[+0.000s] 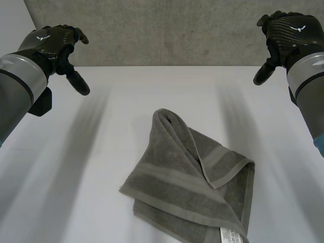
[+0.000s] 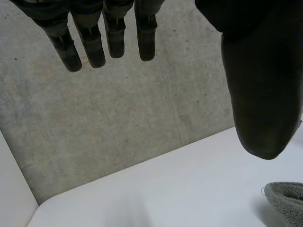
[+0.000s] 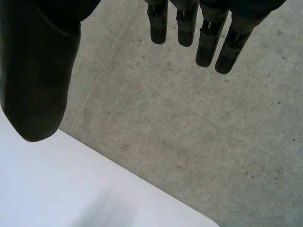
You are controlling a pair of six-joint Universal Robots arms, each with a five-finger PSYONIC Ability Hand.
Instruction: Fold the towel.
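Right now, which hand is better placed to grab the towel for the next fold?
Right, narrowly. The right hand and left hand both hover open, clear of the towel. The towel lies slightly toward the right arm, with its loose turned-over corner on that side.

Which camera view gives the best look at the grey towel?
The head view: the towel lies loosely folded mid-table, nearly whole. The left wrist view catches just one edge of it. The right wrist view faces the table and wall.

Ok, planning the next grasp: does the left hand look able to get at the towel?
Probably yes. The left hand hangs open above the table, and nothing lies between it and the half-folded towel.
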